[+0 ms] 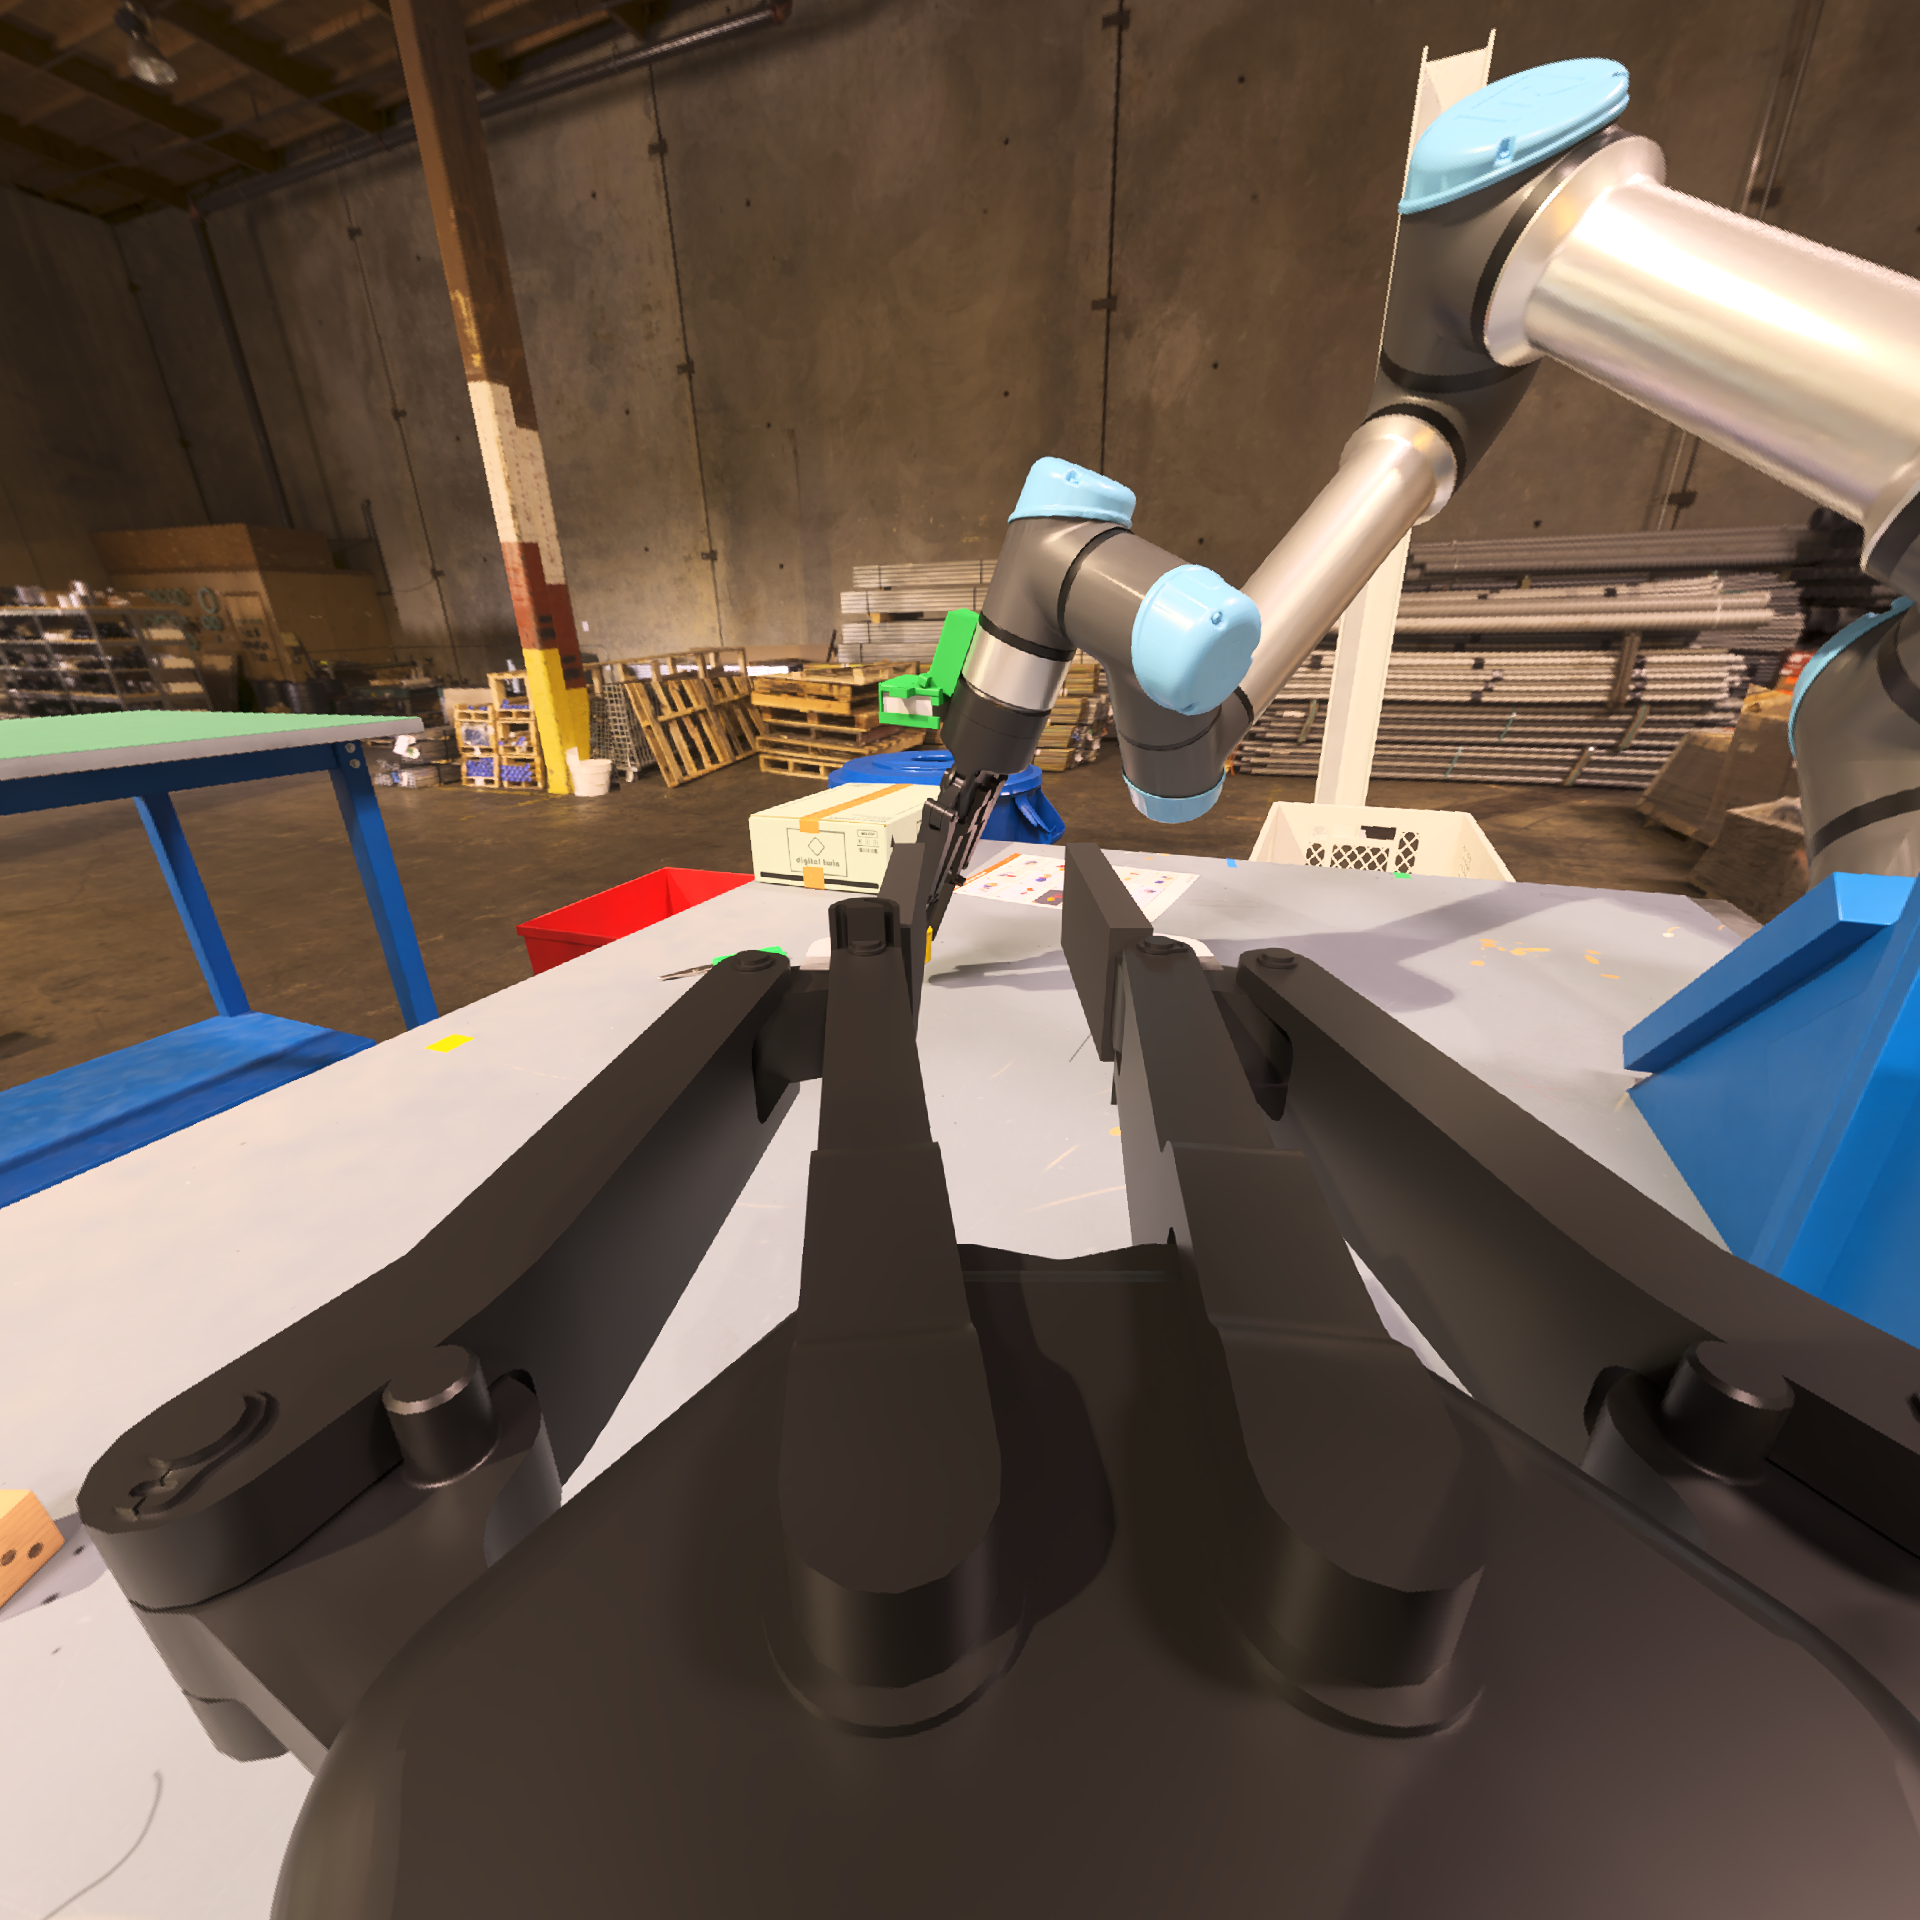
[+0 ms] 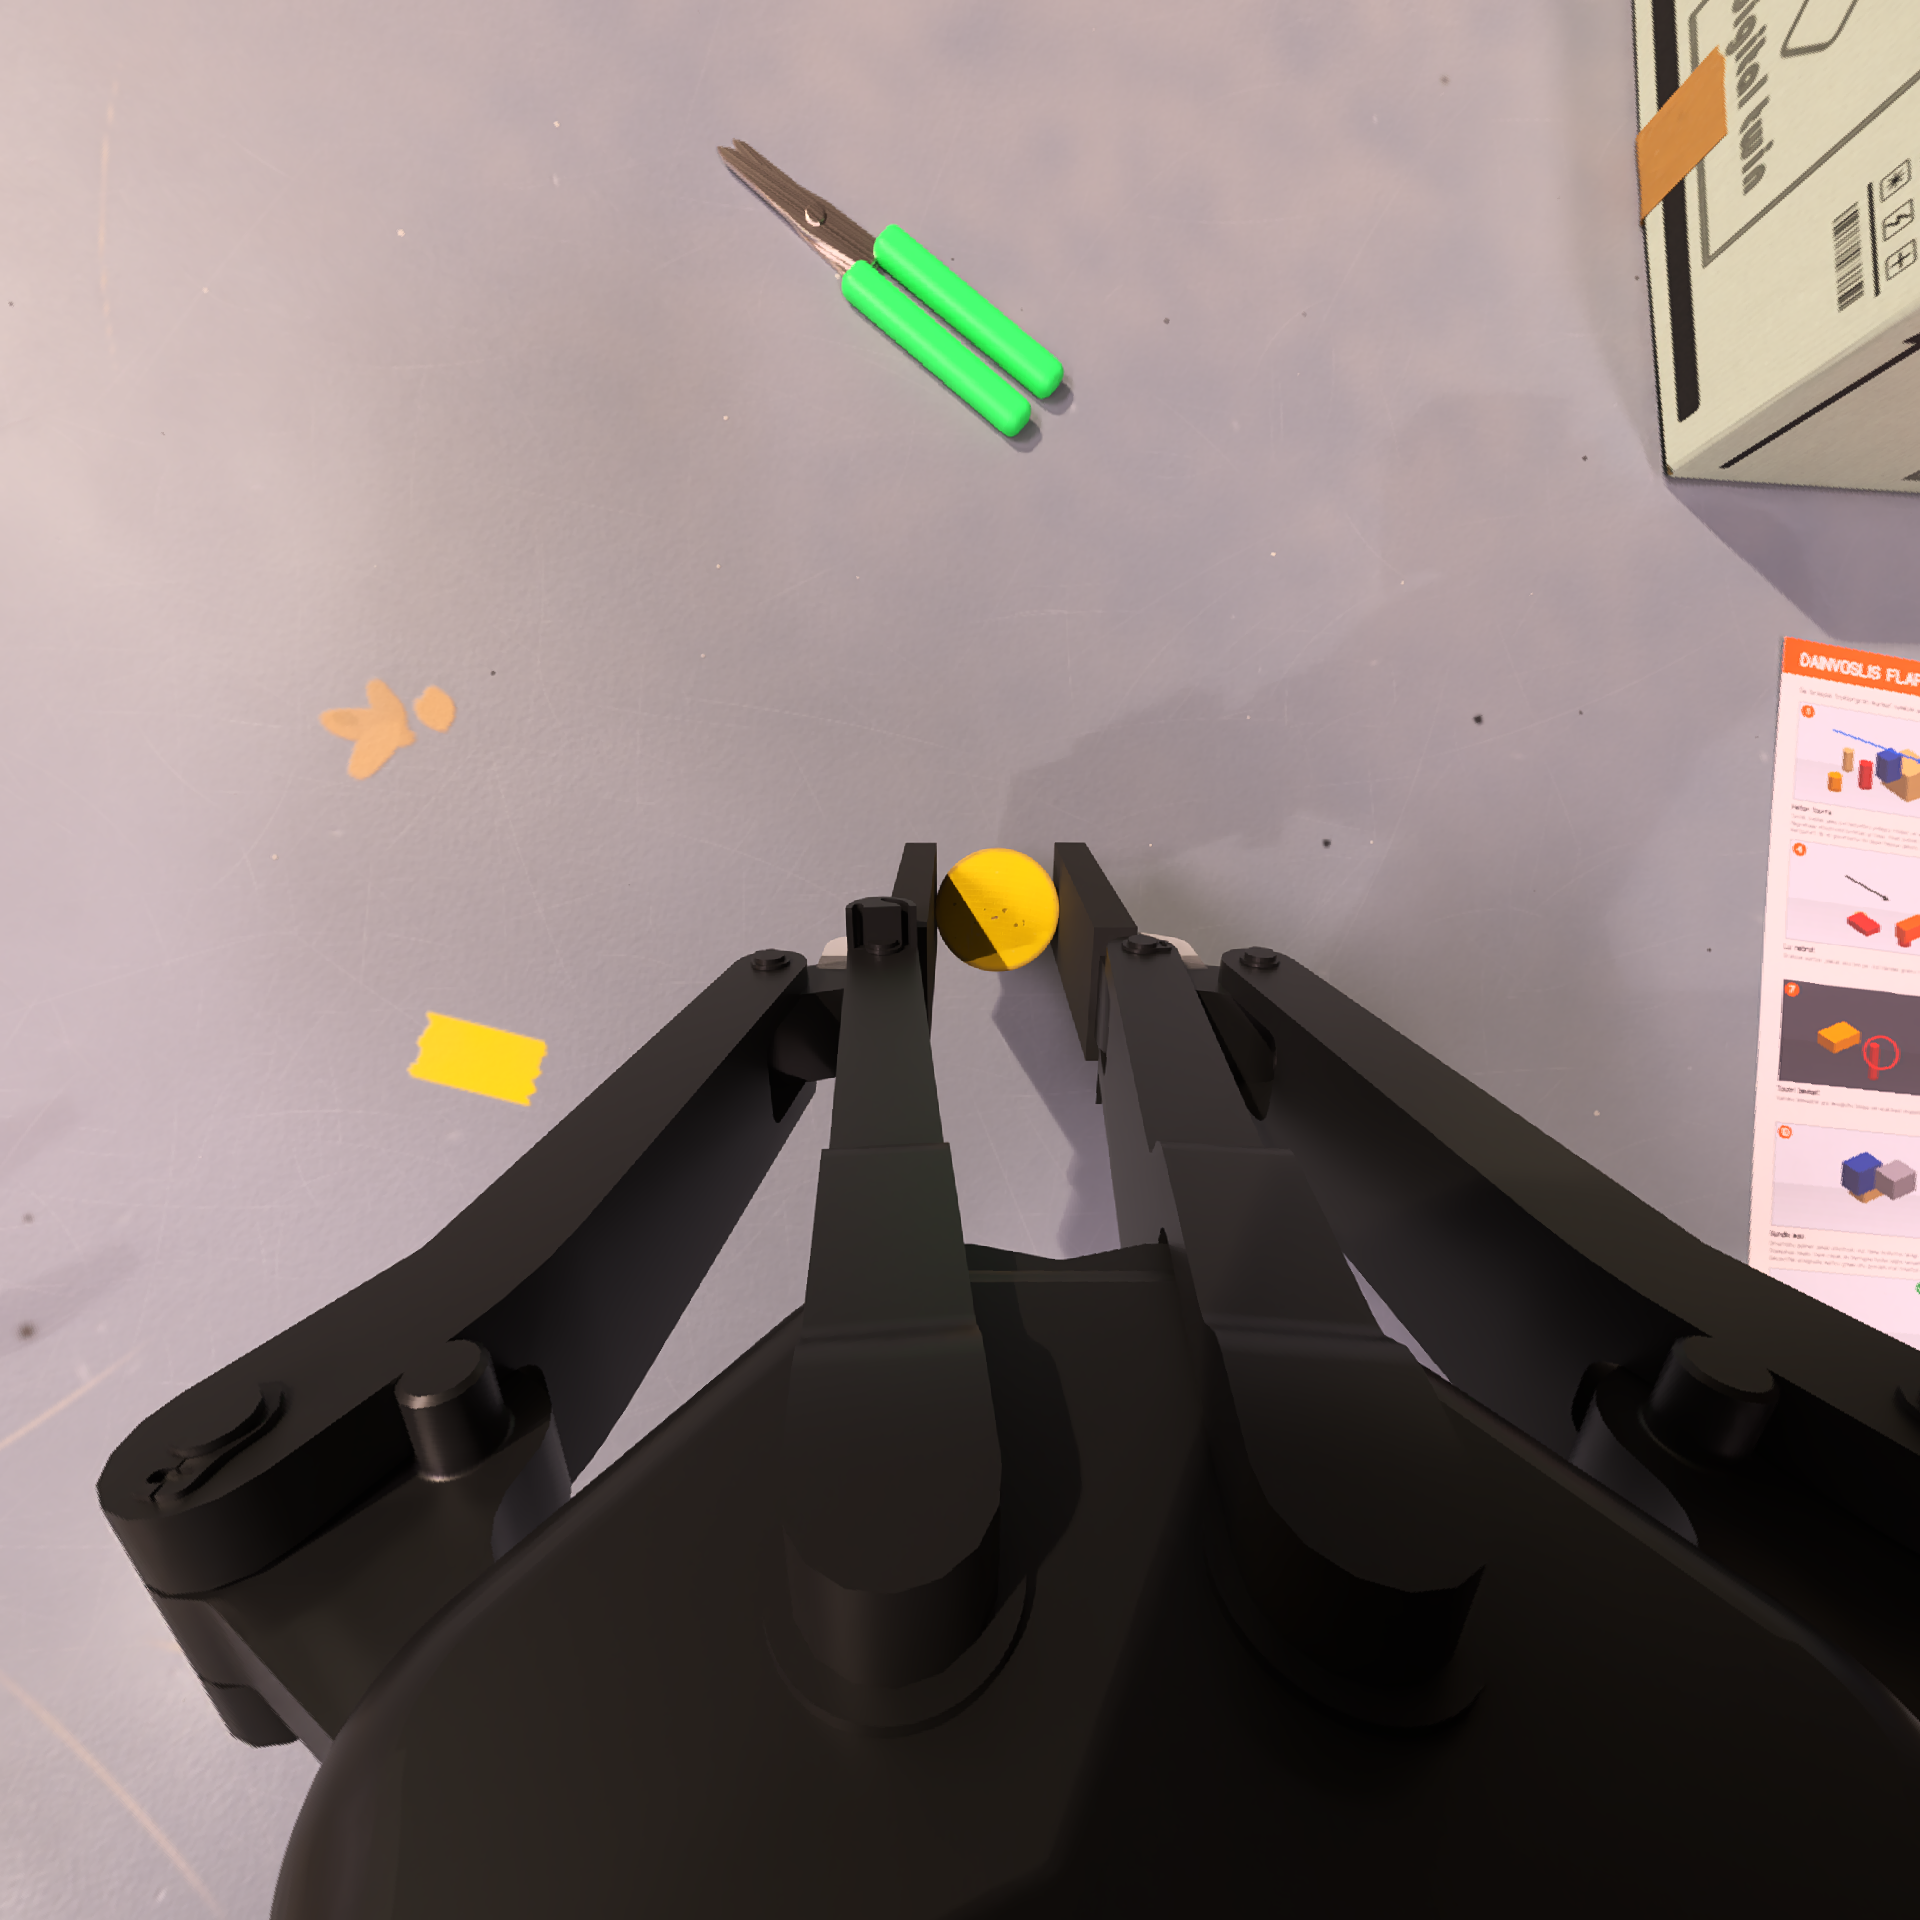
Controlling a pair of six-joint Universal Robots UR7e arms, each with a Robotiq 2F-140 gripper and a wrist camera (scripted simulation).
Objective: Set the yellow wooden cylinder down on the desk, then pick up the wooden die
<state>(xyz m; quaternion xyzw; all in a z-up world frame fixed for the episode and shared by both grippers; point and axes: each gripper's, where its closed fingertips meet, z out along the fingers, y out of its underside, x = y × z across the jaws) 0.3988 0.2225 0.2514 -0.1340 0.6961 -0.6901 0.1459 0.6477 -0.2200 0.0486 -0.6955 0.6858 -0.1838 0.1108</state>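
The right gripper (image 2: 995,902) pinches the yellow wooden cylinder (image 2: 997,909) end-on, axis pointing down at the grey desk (image 2: 623,623), right of the yellow tape patch (image 2: 478,1057); the left gripper (image 1: 992,940) hangs half-open and empty.

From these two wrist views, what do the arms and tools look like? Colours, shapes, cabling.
Both tools, left and right, are matte black: two slim fingers with flat rectangular pads on pinned outer links, over a rounded black base. The right arm has silver tube links, dark grey joints, light blue end caps and a green wrist bracket. No loose cables visible.
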